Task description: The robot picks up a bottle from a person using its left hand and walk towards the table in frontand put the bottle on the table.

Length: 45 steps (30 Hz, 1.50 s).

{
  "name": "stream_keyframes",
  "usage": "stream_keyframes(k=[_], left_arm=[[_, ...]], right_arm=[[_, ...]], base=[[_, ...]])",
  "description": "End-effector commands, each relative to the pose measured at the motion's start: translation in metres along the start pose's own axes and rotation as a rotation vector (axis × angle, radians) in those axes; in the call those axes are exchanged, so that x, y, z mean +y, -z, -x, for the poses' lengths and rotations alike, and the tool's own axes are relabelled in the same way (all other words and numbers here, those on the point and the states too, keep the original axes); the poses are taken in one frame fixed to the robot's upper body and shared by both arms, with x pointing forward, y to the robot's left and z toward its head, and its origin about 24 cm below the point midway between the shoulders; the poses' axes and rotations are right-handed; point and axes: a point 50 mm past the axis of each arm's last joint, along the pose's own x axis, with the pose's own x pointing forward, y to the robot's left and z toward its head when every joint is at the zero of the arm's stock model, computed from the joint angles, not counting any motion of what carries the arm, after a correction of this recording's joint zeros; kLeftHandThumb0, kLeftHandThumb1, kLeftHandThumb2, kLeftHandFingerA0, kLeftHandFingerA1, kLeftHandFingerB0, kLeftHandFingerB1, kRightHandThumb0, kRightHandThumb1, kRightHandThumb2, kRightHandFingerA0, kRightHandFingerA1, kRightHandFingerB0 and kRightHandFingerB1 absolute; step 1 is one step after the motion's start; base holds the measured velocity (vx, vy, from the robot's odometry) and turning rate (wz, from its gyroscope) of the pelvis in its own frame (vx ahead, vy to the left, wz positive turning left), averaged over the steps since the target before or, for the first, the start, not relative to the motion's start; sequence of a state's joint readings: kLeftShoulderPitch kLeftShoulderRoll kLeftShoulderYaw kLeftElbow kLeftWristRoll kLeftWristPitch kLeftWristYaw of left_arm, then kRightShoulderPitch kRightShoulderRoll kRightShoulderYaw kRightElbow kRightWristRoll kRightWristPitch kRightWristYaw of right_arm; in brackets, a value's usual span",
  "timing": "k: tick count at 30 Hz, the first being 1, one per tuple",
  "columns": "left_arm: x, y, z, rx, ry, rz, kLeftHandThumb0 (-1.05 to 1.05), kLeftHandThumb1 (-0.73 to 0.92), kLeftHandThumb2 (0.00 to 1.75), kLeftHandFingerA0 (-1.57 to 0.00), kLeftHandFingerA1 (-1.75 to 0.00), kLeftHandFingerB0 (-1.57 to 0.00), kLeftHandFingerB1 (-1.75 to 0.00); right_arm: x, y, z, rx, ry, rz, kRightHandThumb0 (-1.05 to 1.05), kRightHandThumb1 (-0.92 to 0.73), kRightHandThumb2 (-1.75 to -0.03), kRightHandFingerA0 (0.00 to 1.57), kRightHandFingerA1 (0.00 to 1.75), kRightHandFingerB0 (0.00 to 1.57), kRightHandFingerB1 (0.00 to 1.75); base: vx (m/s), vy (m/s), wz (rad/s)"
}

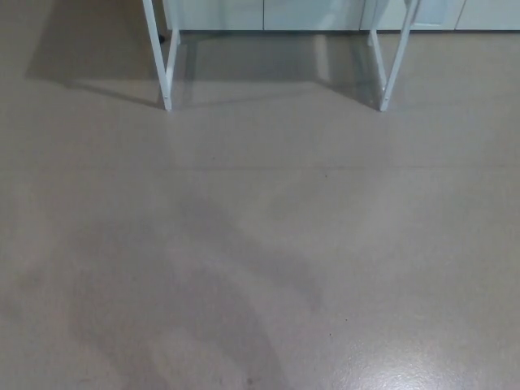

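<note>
Left hand nowhere in the head view, right hand neither, so no telling how far open or whether anything sits in its hold. No bottle to be seen and no person, so no placing the bottle from here, in the hand or elsewhere.

Bare beige floor (pixel 260 244) from six o'clock up past the middle, with soft grey shadows (pixel 187 325) towards seven and a patch of glare (pixel 443 370) towards five. Of the worktop (pixel 157 49), only white legs: one at eleven o'clock, a second leg (pixel 394 69) at one o'clock, slanting a little. Behind and between them, at twelve, pale cabinet fronts (pixel 268 12). Top surface cut off above the upper edge.

Judged from the task: either just ahead of the handover or somewhere in the walk, with no way to say which. Deciding relation: worktop dead ahead at twelve, well apart across open floor, the gap between the legs roughly centred. Probably calls for a straight approach, with the left arm as carrier. Long axis of the bottle unknowable here; upright wanted for the set-down. Nothing on the floor to trip over.
</note>
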State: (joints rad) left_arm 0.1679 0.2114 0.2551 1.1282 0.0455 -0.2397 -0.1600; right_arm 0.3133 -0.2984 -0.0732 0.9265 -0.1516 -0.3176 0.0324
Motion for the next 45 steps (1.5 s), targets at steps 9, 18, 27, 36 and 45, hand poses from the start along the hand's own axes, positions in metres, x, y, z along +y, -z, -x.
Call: stream_keyframes(k=[9,18,27,36,45], left_arm=[[0.010,-0.030,-0.004,-0.169,0.010,0.017,-0.35,0.66,0.60,-0.39,-0.44,-0.25,-0.30],[-0.017,-0.070,0.008,-0.473,0.102,-0.005,-0.58,0.45,0.74,-0.21,-0.43,-0.16,-0.39],[-0.036,-0.147,0.081,-1.001,0.382,-0.158,-0.66,0.42,0.72,-0.10,-0.39,-0.06,-0.26],[-0.073,-0.193,0.155,-1.230,0.666,-0.376,-0.61,0.36,0.78,-0.01,-0.19,0.00,-0.14],[-0.092,-0.211,0.188,-1.314,0.774,-0.461,-0.71,0.43,0.80,0.00,-0.07,0.00,-0.04]], right_arm=[[-0.013,-0.027,-0.008,-0.142,0.045,-0.020,-0.35,-0.73,-0.62,0.48,0.41,0.33,0.34],[-0.011,-0.048,-0.013,-0.198,0.050,-0.016,-0.35,-0.72,-0.62,0.52,0.43,0.35,0.35],[-0.013,-0.057,-0.017,-0.220,0.026,-0.023,-0.33,-0.74,-0.62,0.47,0.41,0.35,0.35],[-0.014,-0.057,-0.019,-0.218,0.014,-0.040,-0.31,-0.73,-0.62,0.45,0.41,0.34,0.36],[-0.015,-0.057,-0.018,-0.221,0.015,-0.032,-0.29,-0.72,-0.61,0.44,0.41,0.38,0.36]], base=[[0.00,0.000,0.00],[0.00,0.000,0.00],[0.00,0.000,0.00],[0.00,0.000,0.00],[0.00,0.000,0.00]])
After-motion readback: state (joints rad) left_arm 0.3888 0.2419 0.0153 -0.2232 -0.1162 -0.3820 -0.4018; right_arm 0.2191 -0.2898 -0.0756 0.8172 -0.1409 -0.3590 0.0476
